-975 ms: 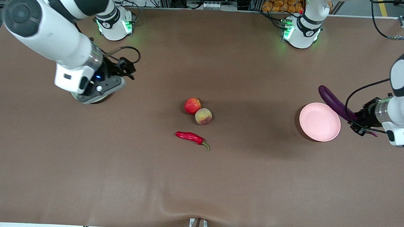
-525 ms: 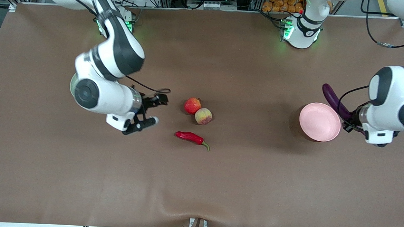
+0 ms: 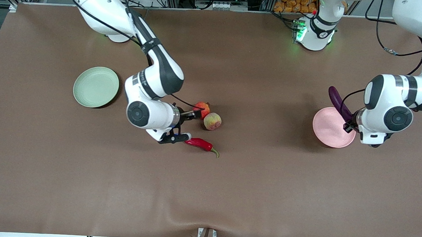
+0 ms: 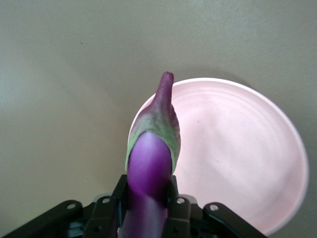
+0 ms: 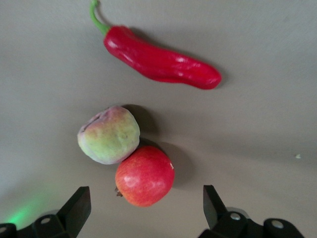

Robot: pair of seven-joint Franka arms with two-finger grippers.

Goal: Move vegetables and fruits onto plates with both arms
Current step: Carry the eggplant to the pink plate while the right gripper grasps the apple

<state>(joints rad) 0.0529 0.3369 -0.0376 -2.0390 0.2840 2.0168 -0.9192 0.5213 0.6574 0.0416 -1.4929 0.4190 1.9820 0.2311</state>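
My left gripper is shut on the purple eggplant and holds it tilted over the rim of the pink plate; in the left wrist view the eggplant points its green cap over the plate. My right gripper is open, still well above the table, coming down toward the red pomegranate and the peach. In the right wrist view the pomegranate lies between the open fingers, with the peach touching it and the red chili apart. The chili lies nearer the front camera. The green plate is bare.
The brown table cover is wrinkled near its front edge. Cables and equipment line the edge by the arm bases.
My right arm has swung from the green plate to the fruits in the middle, uncovering that plate. My left gripper has carried the eggplant closer over the pink plate's rim.
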